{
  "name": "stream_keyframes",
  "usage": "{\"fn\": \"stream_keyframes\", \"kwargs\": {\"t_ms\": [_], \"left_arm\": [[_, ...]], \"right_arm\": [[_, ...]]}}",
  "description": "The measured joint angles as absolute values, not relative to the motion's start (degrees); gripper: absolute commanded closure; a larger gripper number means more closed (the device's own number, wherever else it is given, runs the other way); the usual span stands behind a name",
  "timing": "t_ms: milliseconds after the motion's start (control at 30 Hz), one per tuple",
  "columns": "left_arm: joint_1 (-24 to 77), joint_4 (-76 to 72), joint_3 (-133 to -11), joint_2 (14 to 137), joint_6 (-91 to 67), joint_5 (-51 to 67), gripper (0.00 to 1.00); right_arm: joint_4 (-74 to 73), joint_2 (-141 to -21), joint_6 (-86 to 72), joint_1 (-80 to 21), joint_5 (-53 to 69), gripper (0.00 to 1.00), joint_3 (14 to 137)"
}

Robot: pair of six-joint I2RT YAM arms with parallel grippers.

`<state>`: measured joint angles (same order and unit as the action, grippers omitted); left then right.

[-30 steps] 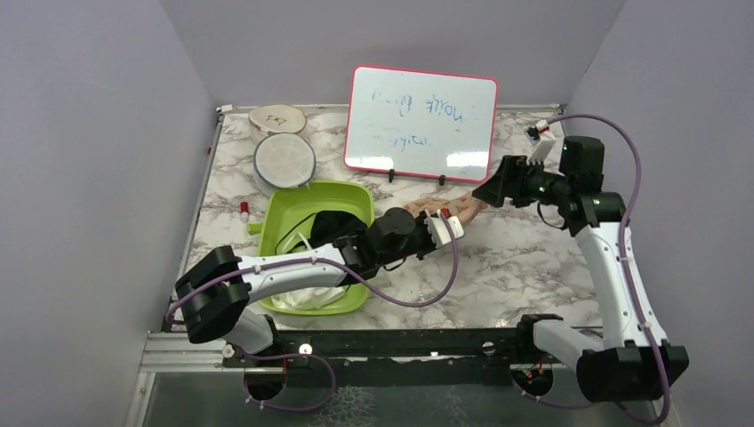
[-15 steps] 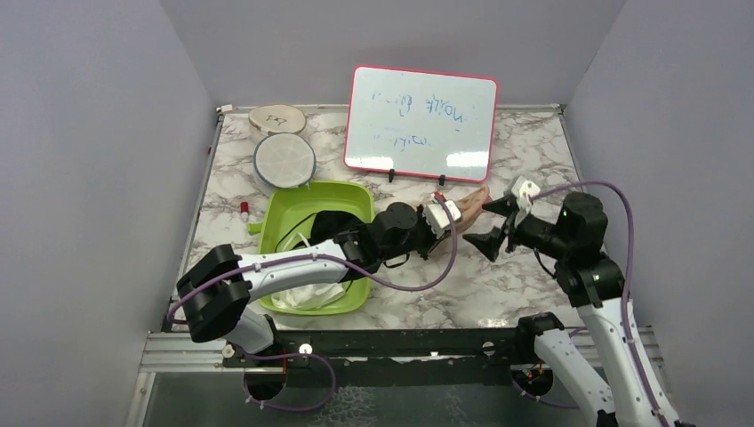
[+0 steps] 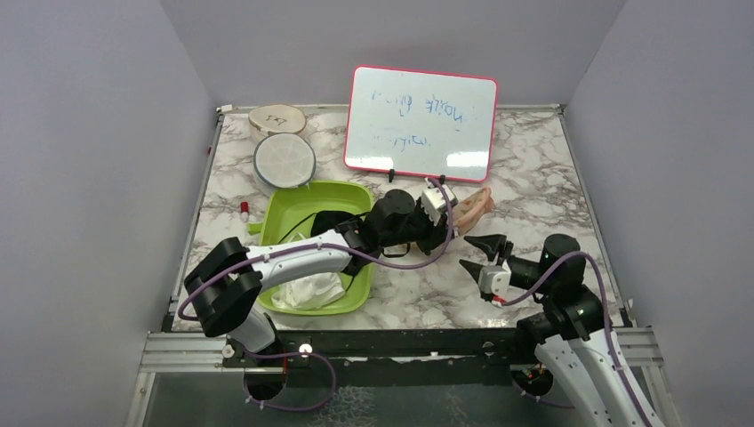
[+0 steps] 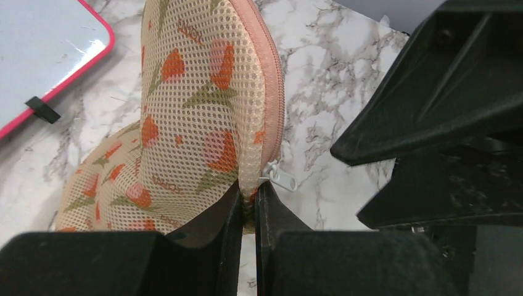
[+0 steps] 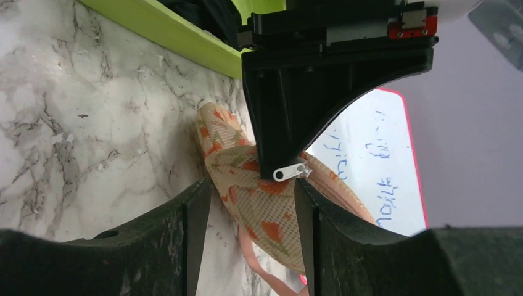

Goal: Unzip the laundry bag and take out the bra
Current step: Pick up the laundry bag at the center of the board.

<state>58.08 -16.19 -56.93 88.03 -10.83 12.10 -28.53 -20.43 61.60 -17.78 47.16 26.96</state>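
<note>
Left gripper [image 4: 248, 198] clamps the laundry bag [image 4: 197, 111]; zipper pull [image 4: 280, 177] sits about 11 o'clock from the parted right gripper [image 3: 469, 253].

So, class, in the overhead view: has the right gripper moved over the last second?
Yes. The right gripper has drawn back from the lower right corner of the whiteboard toward the near edge of the table.

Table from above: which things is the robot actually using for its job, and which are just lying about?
In the job: laundry bag, zip pull, left end effector pinching the bag's edge, right end effector open beside it.
Lying about: whiteboard, green tub with white cloth and black garment, white disc, beige disc, marker.
</note>
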Motion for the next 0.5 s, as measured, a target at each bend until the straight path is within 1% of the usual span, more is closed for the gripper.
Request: {"fn": "stream_keyframes", "kwargs": {"t_ms": [200, 500], "left_arm": [[56.66, -17.39, -57.04, 89.65, -14.81, 17.08, 1.00], [55.88, -18.15, -58.72, 91.48, -18.76, 22.26, 1.00]], "right_arm": [[-21.91, -19.59, 67.88, -18.06, 47.22, 0.52, 23.09], [-16.10, -21.63, 70.91, -18.83, 45.41, 0.58, 22.06]]}}
